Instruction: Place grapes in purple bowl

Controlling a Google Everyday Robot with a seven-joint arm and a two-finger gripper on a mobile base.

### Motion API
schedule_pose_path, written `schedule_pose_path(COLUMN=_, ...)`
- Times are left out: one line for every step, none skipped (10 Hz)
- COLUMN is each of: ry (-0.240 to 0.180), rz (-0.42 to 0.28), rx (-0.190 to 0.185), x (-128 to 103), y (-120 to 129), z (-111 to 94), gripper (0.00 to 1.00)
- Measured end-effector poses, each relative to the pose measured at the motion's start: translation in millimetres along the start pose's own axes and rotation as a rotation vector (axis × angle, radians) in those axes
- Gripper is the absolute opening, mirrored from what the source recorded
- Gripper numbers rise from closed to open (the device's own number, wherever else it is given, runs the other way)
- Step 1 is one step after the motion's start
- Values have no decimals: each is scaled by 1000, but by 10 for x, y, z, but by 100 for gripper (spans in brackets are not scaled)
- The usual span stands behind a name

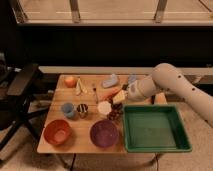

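Note:
The grapes (115, 114) are a small dark cluster lying on the wooden table (75, 146), just left of the green tray's far-left corner. The purple bowl (104, 133) stands at the table's front edge, just in front of the grapes and a little left of them, and looks empty. My gripper (120, 97) hangs at the end of the white arm that reaches in from the right. It is just above and behind the grapes, close to the orange carrot (109, 93).
A green rectangular tray (156, 129) fills the right side. An orange bowl (58, 132) sits front left. A white cup (104, 107), a striped cup (82, 110), a blue cup (67, 109), an orange fruit (70, 81) and a blue-grey item (110, 80) crowd the middle and back. A black chair (20, 90) stands left.

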Motion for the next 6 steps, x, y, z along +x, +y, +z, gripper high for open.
schedule_pose_path(ry=37, rz=-40, rx=-24, x=52, y=30, z=37, gripper=0)
schedule_pose_path(ry=61, rz=-67, rx=-38, x=80, y=60, z=73, gripper=0)
schedule_pose_path(ry=79, rz=-87, rx=-47, x=111, y=73, z=94, gripper=0)
schedule_pose_path(ry=108, rz=-117, rx=-58, x=175, y=82, z=149, gripper=0)
schedule_pose_path(ry=123, rz=-133, rx=-53, x=223, y=93, z=222, gripper=0)
schedule_pose_path(ry=128, rz=-141, rx=-50, x=245, y=102, z=266, gripper=0)
